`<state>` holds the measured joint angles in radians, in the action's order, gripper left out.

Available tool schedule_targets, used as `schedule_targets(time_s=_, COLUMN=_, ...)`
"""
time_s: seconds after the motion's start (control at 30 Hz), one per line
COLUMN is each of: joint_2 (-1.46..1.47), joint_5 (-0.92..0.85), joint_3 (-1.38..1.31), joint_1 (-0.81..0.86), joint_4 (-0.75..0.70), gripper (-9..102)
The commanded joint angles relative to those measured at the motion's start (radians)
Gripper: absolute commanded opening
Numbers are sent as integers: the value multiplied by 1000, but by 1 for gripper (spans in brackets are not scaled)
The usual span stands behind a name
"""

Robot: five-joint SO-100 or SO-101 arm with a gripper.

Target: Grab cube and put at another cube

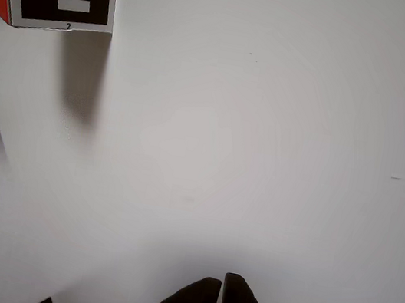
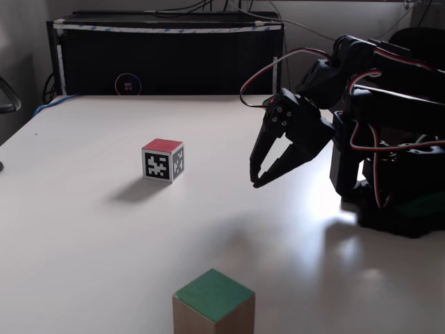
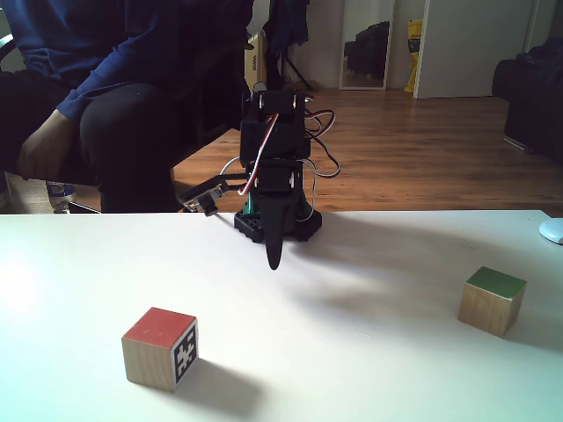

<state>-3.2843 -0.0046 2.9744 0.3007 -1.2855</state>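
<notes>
The end effector (image 2: 256,182) hung above the white counter (image 2: 83,236), jaws nearly together and holding nothing. The cube (image 2: 213,304) sat at six o'clock in a fixed view, well apart from another cube (image 2: 163,160) at ten o'clock.

Two cubes sit on the one white table (image 2: 83,243): one wooden cube with a green top (image 2: 213,303) and one cube with a red top and black-and-white marker faces (image 2: 163,159). There is one robot arm (image 2: 361,125) with a single two-finger gripper (image 2: 256,182). One seated person (image 3: 106,97) shows behind the table in a fixed view.
</notes>
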Motion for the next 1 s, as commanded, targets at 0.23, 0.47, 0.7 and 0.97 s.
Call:
schedule_targets(time_s=0.23, joint_2=-2, joint_5=-112, joint_3=-81, joint_1=-57, joint_4=26, gripper=5)
schedule_targets(time_s=0.47, joint_2=543, joint_5=-29, joint_3=-537, joint_1=-298, joint_4=9, gripper=13)
schedule_targets(time_s=0.7, joint_2=899, joint_5=-133, joint_3=-893, joint_1=-476, joint_4=-117, gripper=23)
schedule_targets(time_s=0.97, joint_2=1060, joint_5=-187, joint_3=-1158, joint_1=-630, joint_4=-310, gripper=35)
